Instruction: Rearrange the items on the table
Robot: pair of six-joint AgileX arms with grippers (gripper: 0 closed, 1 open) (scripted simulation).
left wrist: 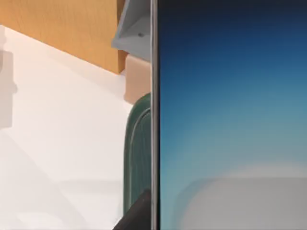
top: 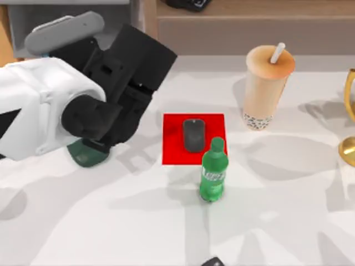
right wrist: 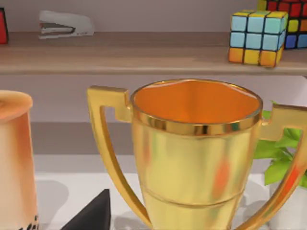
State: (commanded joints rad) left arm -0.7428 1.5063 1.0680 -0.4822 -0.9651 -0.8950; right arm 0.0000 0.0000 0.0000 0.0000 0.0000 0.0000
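The dark grey mouse [top: 193, 134] lies on a red mat [top: 175, 145] at the middle of the white table [top: 277, 210]. At the back right stands the tan bubble-tea cup [top: 266, 83] with its white straw, its side also showing in the right wrist view [right wrist: 14, 163]. The smartphone's blue-white screen [left wrist: 230, 120] sits very close in the left wrist view, upright beside a dark green stand [left wrist: 136, 158]. My left gripper [top: 91, 141] hangs over that stand [top: 86, 155] at the left, shut on the phone. A black part of my right gripper [right wrist: 91, 215] faces the trophy.
A green soda bottle [top: 213, 172] stands just in front of the mat. A gold trophy [top: 349, 111] [right wrist: 194, 153] sits at the right edge. Shelves run along the back with a stapler [right wrist: 64, 24] and cubes [right wrist: 256, 36]. A small black object [top: 213, 261] lies at the front edge.
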